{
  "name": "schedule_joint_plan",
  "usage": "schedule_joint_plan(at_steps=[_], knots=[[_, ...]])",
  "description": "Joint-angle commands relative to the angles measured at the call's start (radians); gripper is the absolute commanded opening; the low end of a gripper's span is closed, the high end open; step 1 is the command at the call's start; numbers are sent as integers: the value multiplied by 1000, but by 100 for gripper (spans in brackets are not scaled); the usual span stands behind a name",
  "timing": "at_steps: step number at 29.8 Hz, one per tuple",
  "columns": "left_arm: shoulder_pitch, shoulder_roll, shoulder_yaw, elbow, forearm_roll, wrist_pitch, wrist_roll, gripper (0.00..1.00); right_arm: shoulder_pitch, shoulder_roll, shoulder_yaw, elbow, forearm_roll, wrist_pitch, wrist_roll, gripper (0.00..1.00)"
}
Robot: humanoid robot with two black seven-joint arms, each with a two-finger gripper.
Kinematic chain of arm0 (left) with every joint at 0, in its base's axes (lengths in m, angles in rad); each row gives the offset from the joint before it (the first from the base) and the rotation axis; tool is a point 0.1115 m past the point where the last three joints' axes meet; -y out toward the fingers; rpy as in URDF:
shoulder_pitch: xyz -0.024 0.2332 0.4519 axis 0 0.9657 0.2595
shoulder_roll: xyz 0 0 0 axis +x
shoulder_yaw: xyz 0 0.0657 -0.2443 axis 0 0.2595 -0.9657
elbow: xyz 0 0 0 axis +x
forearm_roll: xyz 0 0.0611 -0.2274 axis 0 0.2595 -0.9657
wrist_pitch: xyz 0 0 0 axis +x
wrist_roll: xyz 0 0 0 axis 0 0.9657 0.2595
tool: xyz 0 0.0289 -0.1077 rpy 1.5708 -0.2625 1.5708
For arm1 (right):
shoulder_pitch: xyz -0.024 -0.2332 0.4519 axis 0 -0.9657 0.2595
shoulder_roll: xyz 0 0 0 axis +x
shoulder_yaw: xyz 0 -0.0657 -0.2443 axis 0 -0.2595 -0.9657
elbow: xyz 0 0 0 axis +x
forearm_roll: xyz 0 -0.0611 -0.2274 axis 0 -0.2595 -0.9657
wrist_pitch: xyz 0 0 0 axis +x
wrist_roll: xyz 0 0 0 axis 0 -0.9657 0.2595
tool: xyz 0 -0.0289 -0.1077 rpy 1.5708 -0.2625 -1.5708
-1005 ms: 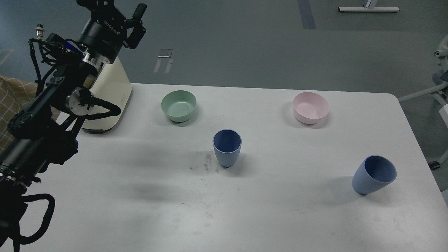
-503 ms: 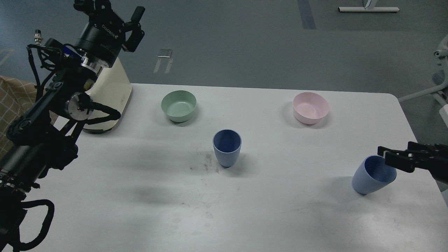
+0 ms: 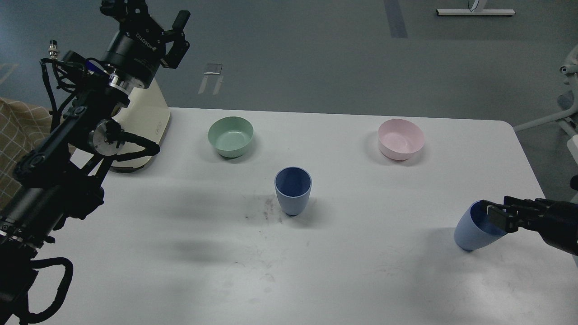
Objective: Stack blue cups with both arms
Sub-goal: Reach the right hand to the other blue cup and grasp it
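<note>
The right cup (image 3: 472, 232), standing near the right edge of the table (image 3: 180, 271) and seen leaning toward that edge, has just been reached by the right gripper (image 3: 494, 214). A second ago no right arm was in view; half a second ago the gripper was seen above the cup's rim, and it has now been lowered and drawn in so that its fingertips overlap the cup's mouth. One finger seems to be placed inside the rim and the other outside, with a gap between them, so the gripper is judged to be spread and not yet clamped on the wall. The cup itself has not been shifted across the three pictures.

The middle cup (image 3: 293, 191) is found upright at the centre of the table, untouched and well apart from the first. It is taken as the likely base of the stack.

The left gripper (image 3: 151, 16) is held high beyond the far left corner, above the cream appliance (image 3: 144, 122), with fingers parted and nothing between them; only a slight change of pose is noted.

The green bowl (image 3: 230, 136) and the pink bowl (image 3: 401, 139) are left unmoved near the far edge.

The task is judged to be at its first grasp: closing on the rim is what remains before lifting.
</note>
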Motion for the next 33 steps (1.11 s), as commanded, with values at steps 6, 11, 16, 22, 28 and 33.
schedule_joint_plan(at_steps=[6,11,16,22,28,33], knots=[[-3,-9,0,0,0,2,0,98,-7,0,0,0,-7,0,-3,51],[-1,-7,2,0,2,2,0,98,-11,-4,0,0,-16,0,-5,53],[-1,-13,2,2,2,2,0,98,-27,8,-3,-3,-69,0,-6,54],[0,-22,2,3,5,2,0,98,-25,36,-20,-3,-77,0,-20,41],[-3,-24,3,9,5,13,0,98,-24,53,-20,-14,-77,0,-41,0],[-1,-24,3,11,5,13,0,98,-19,54,-3,-31,-69,0,-37,0]])
